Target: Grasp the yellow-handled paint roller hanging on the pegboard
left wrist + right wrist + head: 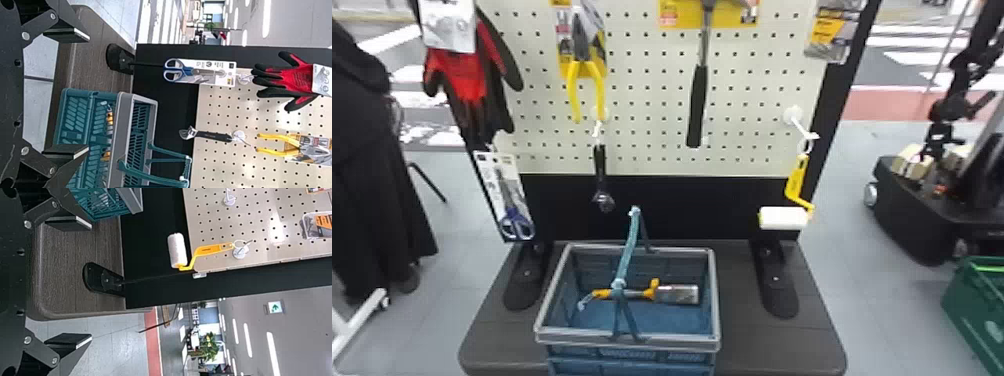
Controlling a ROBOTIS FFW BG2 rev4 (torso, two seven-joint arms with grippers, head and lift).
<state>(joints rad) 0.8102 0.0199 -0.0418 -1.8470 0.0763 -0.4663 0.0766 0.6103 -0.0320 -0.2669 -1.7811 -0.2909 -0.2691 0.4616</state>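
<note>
Well off paint roller (177, 250): wide-fingered right hand (88, 281)

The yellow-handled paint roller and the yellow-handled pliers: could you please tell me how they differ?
The yellow-handled paint roller hangs bare, low at the white pegboard's right edge; the yellow-handled pliers hang higher, left of centre, on a card. The roller has one handle, the pliers two. Both hang on the pegboard.
</note>
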